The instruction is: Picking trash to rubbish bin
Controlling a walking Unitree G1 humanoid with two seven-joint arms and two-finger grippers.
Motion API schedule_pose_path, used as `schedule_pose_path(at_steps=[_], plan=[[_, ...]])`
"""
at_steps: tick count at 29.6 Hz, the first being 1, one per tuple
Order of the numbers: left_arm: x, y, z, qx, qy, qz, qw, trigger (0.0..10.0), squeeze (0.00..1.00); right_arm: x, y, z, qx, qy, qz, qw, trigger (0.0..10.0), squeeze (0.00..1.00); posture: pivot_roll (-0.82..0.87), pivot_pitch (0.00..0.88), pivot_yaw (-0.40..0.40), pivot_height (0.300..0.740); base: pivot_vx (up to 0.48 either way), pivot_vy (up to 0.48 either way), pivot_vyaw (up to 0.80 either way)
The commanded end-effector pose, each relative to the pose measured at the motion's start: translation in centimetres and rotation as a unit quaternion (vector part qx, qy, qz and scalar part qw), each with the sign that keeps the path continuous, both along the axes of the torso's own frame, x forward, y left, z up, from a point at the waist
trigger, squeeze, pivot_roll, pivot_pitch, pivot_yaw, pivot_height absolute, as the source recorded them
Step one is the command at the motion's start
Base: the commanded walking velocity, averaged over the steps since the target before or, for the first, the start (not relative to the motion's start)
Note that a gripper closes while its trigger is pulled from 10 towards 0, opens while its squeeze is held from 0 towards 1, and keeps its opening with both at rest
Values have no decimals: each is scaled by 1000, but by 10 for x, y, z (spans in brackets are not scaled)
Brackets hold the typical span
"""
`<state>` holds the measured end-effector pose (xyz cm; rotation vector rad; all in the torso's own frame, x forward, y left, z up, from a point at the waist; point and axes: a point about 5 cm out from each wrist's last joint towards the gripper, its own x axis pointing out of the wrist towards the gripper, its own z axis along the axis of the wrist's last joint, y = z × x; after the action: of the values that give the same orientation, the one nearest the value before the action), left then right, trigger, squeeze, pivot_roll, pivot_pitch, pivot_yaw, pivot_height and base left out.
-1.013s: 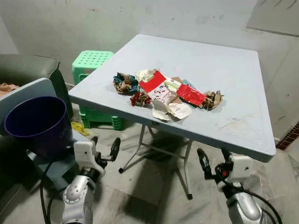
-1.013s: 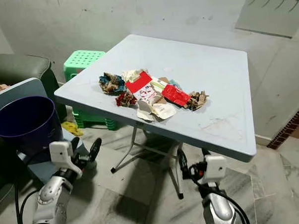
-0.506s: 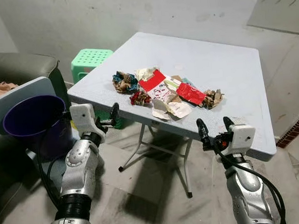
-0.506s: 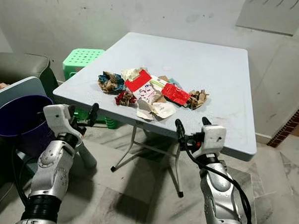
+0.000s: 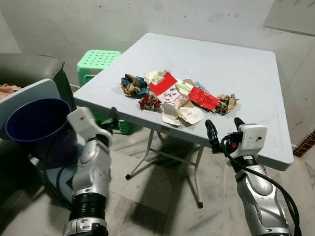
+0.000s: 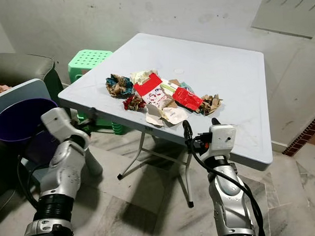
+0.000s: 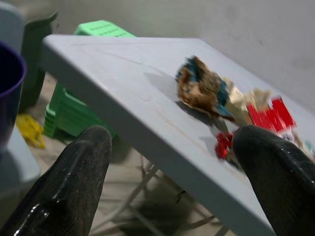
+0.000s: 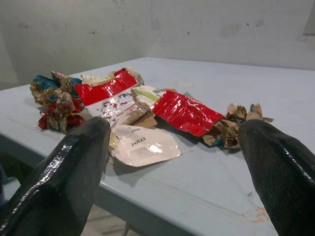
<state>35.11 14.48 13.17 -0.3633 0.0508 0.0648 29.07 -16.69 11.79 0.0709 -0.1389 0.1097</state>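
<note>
- Reaching toward the trash is our step now; nothing is picked up yet.
- Nearest us, our right gripper (image 5: 223, 131) hangs at the near edge of the grey folding table (image 5: 250, 82), fingers apart and holding nothing.
- Our left gripper (image 7: 172, 162) is near the table's left corner, fingers apart too.
- Beside it stands the purple rubbish bin (image 5: 35, 120).
- Farther on, the trash lies mid-table: a white paper scrap (image 8: 145, 144), a red wrapper (image 8: 184, 112), a crumpled brown ball (image 7: 202, 88).
- Next, we think, a gripper must go over one piece and close on it.
</note>
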Motion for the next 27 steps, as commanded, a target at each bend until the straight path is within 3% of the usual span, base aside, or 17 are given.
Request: schedule_pose_path(at_steps=[1, 2, 5, 7, 12, 14, 19, 27], plan=[[-1, -2, 6, 62, -11, -3, 998, 10000, 0, -1, -1, 6, -3, -8, 1, 1000, 10000, 0, -59, 0, -33, 740, 0, 0, 0], [-1, -9, 13, 145, -35, -30, 988, 10000, 0, -2, -2, 7, -4, -6, 0, 1000, 10000, 0, -57, 0, -35, 740, 0, 0, 0], [-2, -20, 22, 230, -67, -66, 969, 10000, 0, -2, -3, 7, -9, -7, -5, 1000, 10000, 0, -58, 0, -35, 740, 0, 0, 0], [-9, -31, 29, 215, -109, -124, 963, 10000, 0, -3, -3, 10, -27, -14, -4, 1000, 10000, 0, -62, 4, -34, 740, 0, 0, 0], [-22, -30, 30, 190, -140, -173, 956, 10000, 0, -6, -3, 13, -65, -25, -7, 998, 10000, 0, -60, 12, -32, 740, 0, 0, 0], [-27, -22, 22, 196, -123, -182, 956, 10000, 0, -8, -6, 11, -77, -21, -17, 997, 10000, 0, -62, 15, -27, 740, 0, 0, 0], [-29, -10, 14, 172, -100, -177, 964, 10000, 0, -10, -16, 5, -54, -9, -52, 997, 10000, 0, -60, 20, -26, 740, 0, 0, 0], [-27, -15, 21, 169, -113, -189, 961, 10000, 0, -9, -11, 5, -56, -11, -47, 997, 10000, 0, -62, 13, -20, 740, 0, 0, 0]])
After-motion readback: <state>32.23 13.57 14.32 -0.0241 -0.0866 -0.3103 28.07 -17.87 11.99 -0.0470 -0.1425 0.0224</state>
